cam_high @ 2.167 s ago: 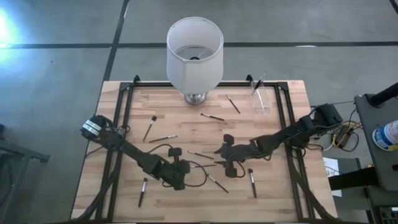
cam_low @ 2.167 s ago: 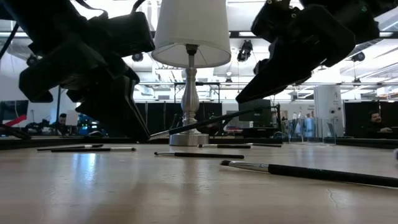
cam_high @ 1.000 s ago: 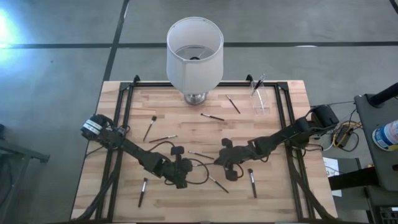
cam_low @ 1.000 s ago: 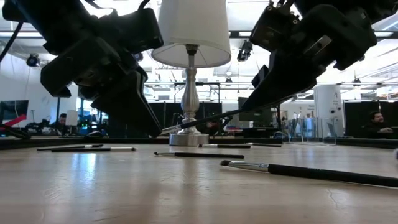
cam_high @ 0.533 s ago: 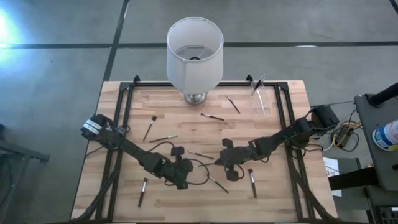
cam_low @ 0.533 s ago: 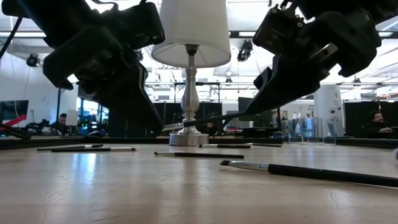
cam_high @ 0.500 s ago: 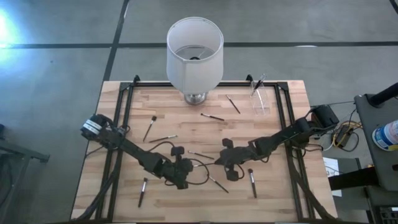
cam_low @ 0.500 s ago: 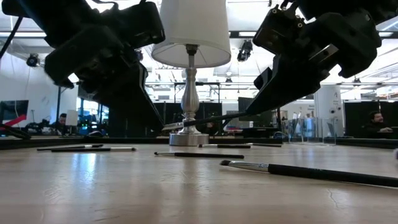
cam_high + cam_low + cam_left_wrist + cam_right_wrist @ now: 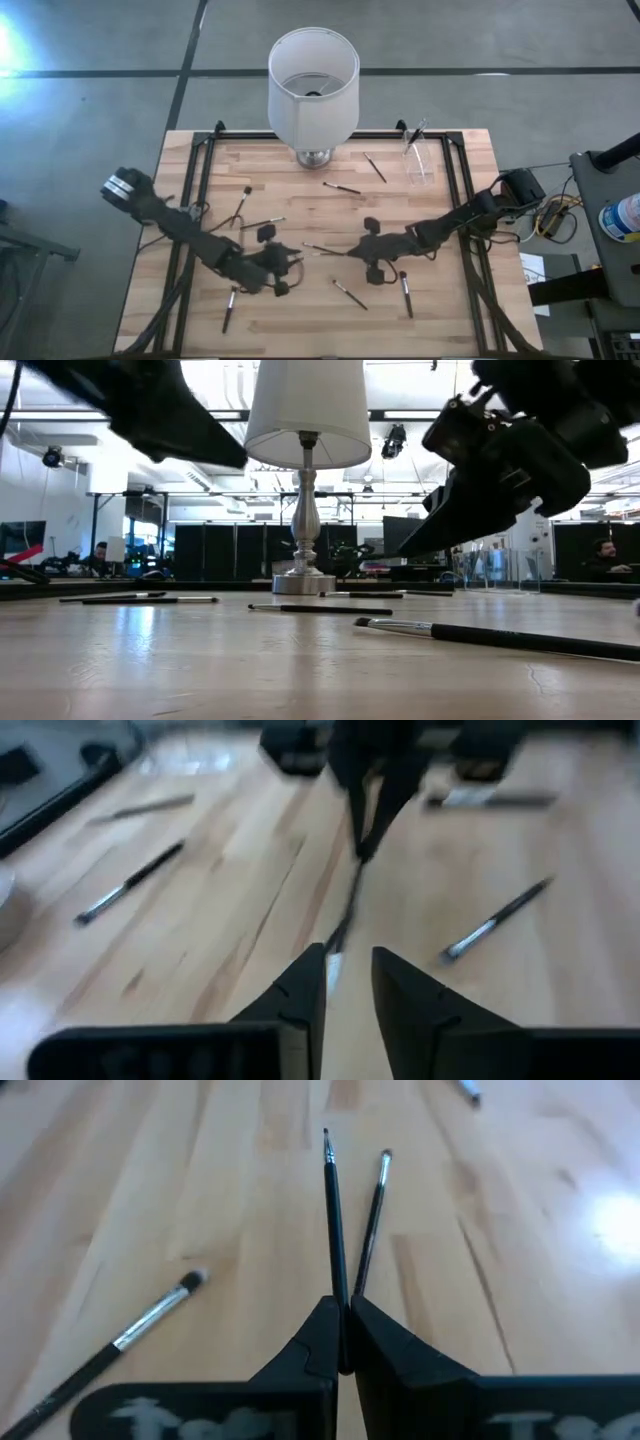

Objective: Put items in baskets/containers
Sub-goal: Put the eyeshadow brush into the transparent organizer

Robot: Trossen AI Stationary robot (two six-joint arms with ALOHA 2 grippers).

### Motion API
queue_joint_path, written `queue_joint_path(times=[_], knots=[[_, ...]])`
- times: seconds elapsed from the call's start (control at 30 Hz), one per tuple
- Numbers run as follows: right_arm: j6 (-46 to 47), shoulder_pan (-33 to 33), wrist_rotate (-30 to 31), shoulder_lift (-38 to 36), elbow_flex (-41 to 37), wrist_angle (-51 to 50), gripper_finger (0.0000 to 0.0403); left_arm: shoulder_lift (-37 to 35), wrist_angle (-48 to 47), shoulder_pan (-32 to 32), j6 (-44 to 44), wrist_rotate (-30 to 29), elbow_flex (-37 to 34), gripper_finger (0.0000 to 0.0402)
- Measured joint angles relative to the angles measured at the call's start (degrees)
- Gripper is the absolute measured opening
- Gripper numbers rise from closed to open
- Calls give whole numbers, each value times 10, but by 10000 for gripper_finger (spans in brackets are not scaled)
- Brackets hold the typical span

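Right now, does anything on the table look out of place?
Yes: the white lampshade lamp stands among makeup brushes scattered flat across the table; only a few already stand in the clear cup.

White lampshade on metal base, wooden table

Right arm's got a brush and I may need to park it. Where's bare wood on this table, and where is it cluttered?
Bare wood: the near-right corner beyond the brush, and the stretch between the lamp base and the table's left rail. Crowded: the middle, where the right gripper, shut on a brush, faces the left gripper, with loose brushes around. The clear cup fills the far-right corner.
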Motion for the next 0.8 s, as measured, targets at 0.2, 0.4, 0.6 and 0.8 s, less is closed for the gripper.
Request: queue_joint_path(times=[0.2, 0.4, 0.6, 0.8], knots=[[-1, -5, 33, 2, -71, 201, 11, -34, 456, 11, 97, 17, -211, 74], [-33, -35, 69, 2, -93, 358, 11, -15, 765, 77, 153, 106, -318, 38], [-53, -67, 71, 2, -80, 452, 12, -12, 773, 142, 179, 230, -275, 5], [-105, -56, 70, 2, -37, 488, 12, -12, 736, 150, 190, 232, -207, 18]])
